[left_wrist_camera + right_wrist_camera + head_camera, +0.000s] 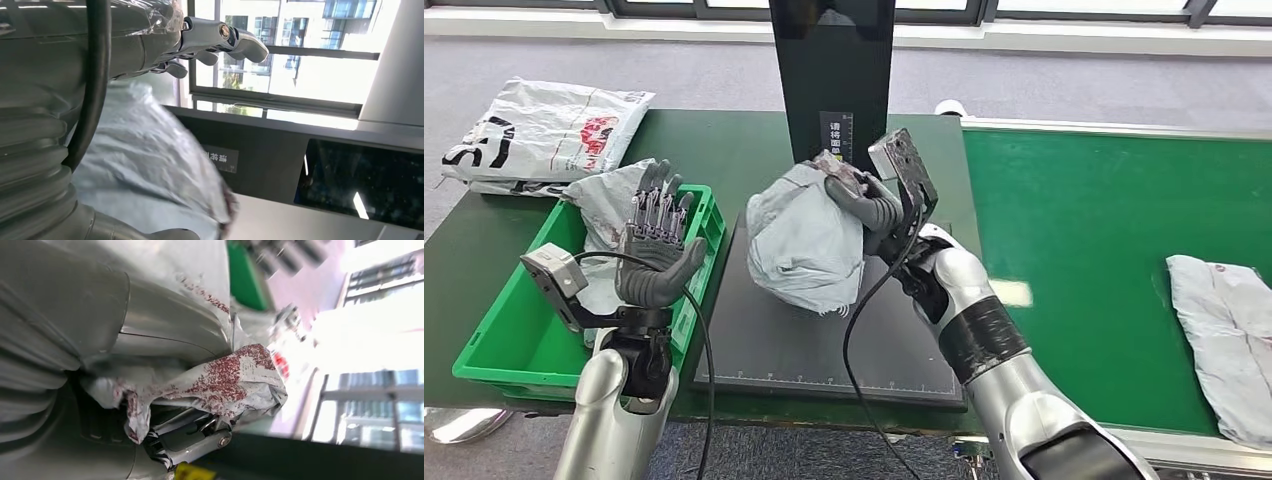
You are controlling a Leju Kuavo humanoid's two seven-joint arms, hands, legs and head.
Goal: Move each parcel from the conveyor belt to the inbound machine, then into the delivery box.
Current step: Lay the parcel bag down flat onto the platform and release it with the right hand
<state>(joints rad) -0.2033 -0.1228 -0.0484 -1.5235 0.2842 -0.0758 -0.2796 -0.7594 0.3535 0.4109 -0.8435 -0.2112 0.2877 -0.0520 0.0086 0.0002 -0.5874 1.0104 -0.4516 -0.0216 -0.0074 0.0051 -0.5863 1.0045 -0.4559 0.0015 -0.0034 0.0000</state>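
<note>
My right robot hand (864, 205) grips the crumpled grey parcel (804, 240) over the black scanner platform (824, 345) | my left robot hand (657, 245) hovers, fingers spread, above the green bin (509, 345) | another parcel (1224, 335) lies on the conveyor belt (1104, 220).

The right hand (864, 205) hides the parcel's (804, 240) two-o'clock corner — the right wrist view's background is blurred — and the belt parcel (1224, 340) at four o'clock is cut off.

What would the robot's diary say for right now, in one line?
right hand: grips crumpled grey plastic parcel over black inbound machine plate | left hand: open above green plastic delivery box
</note>
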